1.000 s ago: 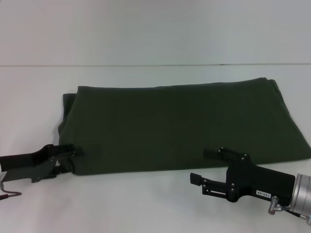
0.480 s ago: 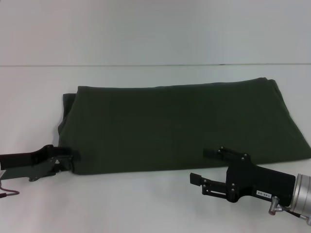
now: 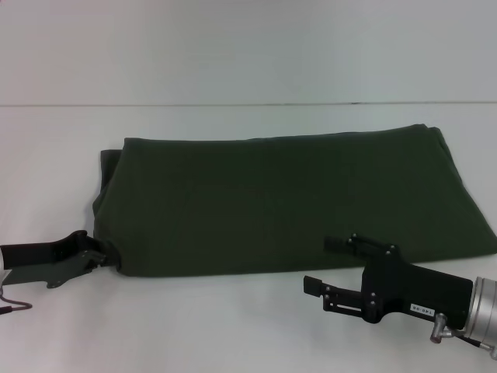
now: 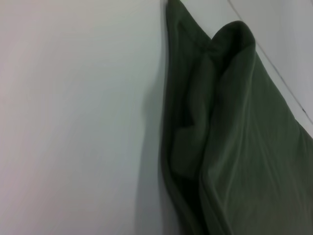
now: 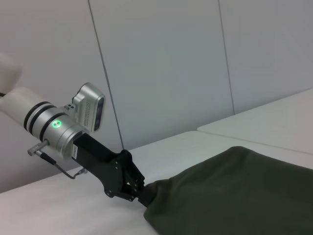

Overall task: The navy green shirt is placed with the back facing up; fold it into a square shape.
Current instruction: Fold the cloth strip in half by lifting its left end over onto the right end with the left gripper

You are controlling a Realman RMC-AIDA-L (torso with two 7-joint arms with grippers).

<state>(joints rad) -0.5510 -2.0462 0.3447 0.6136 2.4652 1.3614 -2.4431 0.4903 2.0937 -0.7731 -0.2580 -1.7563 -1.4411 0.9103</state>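
While low at shirt (image 3: 287,202) corner, left end effector (image 3: 105,252) clamps it | right end effector (image 3: 324,264) apart.

Two bits of writing on show: a small white label (image 3: 422,309) on the black body of the right gripper (image 3: 324,266), lower right of the head view, its dark characters too small to make out, and another on the left gripper, in the right wrist view. The navy green shirt (image 3: 287,202) carries no print or tag, and the left wrist view shows no writing.
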